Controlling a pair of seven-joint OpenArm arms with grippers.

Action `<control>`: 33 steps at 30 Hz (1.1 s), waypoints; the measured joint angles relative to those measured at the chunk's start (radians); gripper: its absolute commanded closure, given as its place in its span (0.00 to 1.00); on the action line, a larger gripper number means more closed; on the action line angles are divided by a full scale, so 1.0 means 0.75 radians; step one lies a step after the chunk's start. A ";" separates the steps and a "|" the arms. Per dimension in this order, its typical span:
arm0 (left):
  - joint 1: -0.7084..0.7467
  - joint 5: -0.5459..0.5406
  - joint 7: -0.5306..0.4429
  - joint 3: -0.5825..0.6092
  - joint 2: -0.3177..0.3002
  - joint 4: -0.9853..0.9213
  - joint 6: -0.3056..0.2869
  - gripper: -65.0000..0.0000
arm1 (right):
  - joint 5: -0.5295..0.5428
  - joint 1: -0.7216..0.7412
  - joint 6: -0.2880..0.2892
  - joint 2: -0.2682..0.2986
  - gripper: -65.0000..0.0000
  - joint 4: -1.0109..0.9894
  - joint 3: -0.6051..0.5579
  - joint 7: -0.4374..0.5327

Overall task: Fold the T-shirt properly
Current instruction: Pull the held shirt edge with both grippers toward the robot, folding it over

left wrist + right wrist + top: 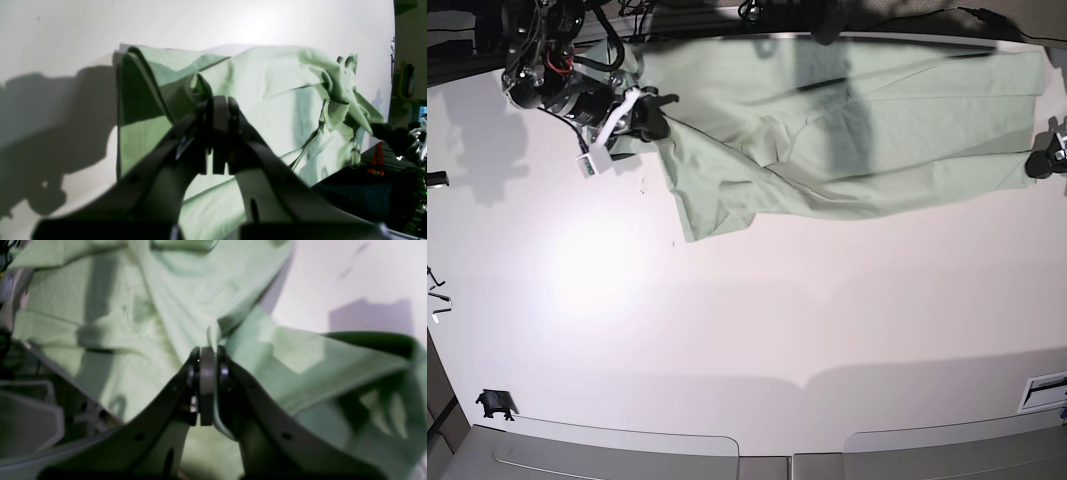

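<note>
I see the T-shirt (847,130) lying wrinkled and partly doubled over along the far edge of the white table (747,320). The left gripper (220,100) is clamped on a fabric fold; the right gripper (206,351) likewise pinches cloth. Only the base view shows the whole shirt.

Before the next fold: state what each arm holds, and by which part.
Both hold the T-shirt: left gripper pinches one end's edge, right gripper a bunched fold at the opposite end.
</note>
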 measured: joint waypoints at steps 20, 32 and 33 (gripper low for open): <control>0.109 -0.054 0.171 -0.252 0.006 0.003 -0.001 1.00 | 0.161 0.003 0.000 -0.004 1.00 0.001 0.250 -0.101; 0.190 -0.056 0.159 -0.252 0.007 0.003 -0.001 1.00 | -0.032 0.003 0.000 -0.004 1.00 0.001 0.272 -0.079; 0.190 -0.056 0.159 -0.252 0.007 0.003 -0.001 1.00 | -0.032 0.003 0.000 -0.004 1.00 0.001 0.272 -0.079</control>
